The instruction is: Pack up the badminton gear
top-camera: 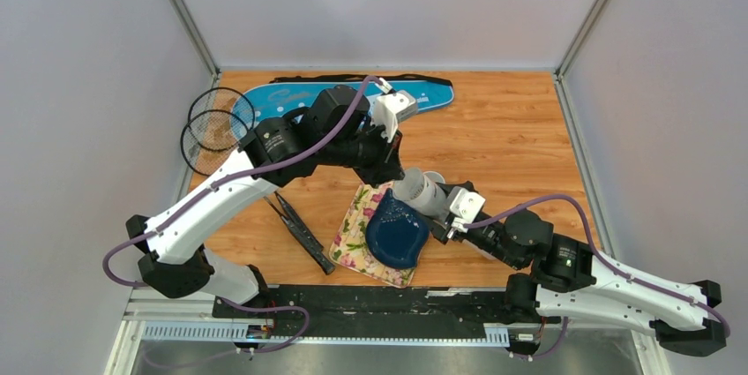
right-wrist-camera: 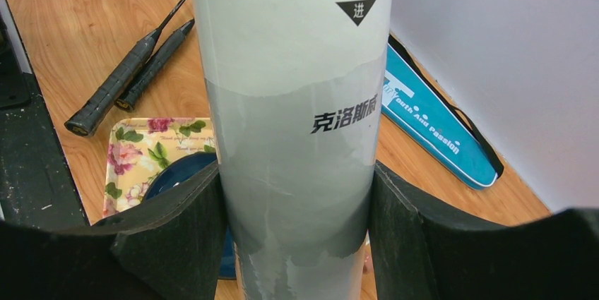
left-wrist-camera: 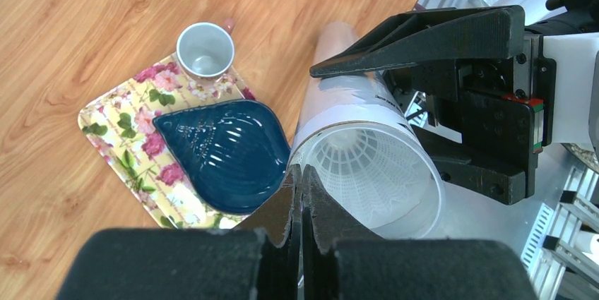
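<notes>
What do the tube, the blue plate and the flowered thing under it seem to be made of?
The tube: likely cardboard, matte grey-white; its printed wrap looks torn like paper.
The plate: probably glazed ceramic; glossy dark blue, light glints on its ribs.
The flowered thing: seems a hard tray, maybe plastic; raised rim, rounded corners, slight shine.

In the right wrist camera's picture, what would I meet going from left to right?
Two black racket handles → white tube → blue racket bag. The floral tray and dark blue plate overlap these, so they are left out.
</notes>
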